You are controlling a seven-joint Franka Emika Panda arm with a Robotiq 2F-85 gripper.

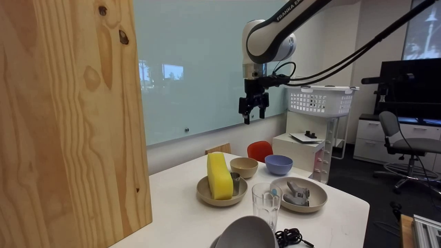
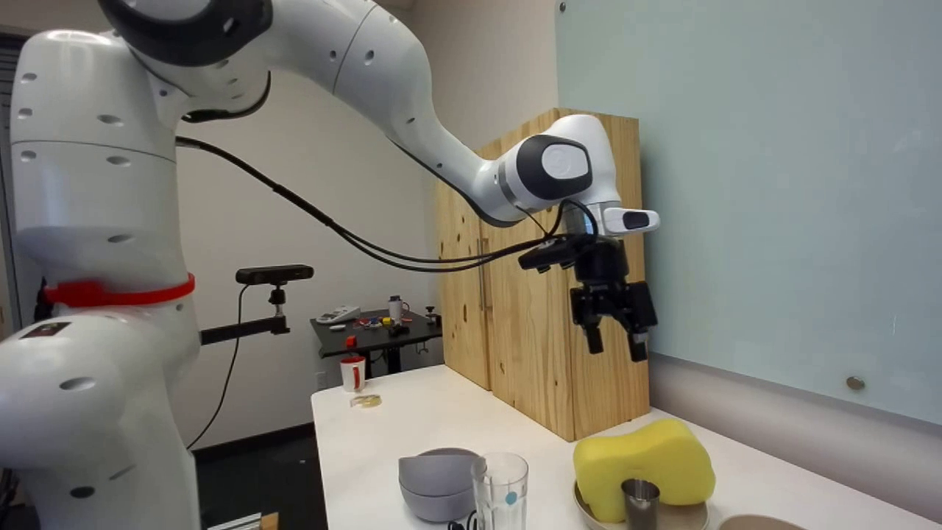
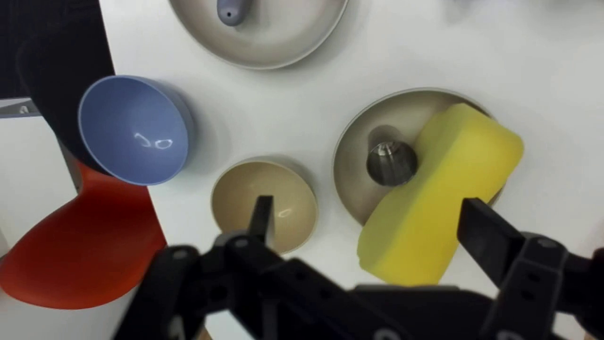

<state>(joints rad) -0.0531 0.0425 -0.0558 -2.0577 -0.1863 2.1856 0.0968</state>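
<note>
hangs high over the far part of the table point(image 1: 179, 206) with the tool point(image 1: 254, 117) spread wide, pinching and touching nothing. has a yellow sponge point(image 3: 441, 198) and a tan bowl point(image 3: 262, 182) nearest below in the wrist view, both well apart from it. finds the yellow sponge, in an exterior view, standing in a shallow dish point(image 1: 204, 193), with a metal cup point(image 1: 235, 186) just to the right, the tan bowl on the far side, a blue bowl point(image 1: 279, 167) right of that, and a gray game controller point(image 1: 300, 195) in a second dish point(image 1: 318, 198), nearer and to the right. seems to be at a poised stage, with no grasp made. would call, for any grasp from here, for centering over one piece, turning to match its narrow side, and descending without bumping the metal cup.
</note>
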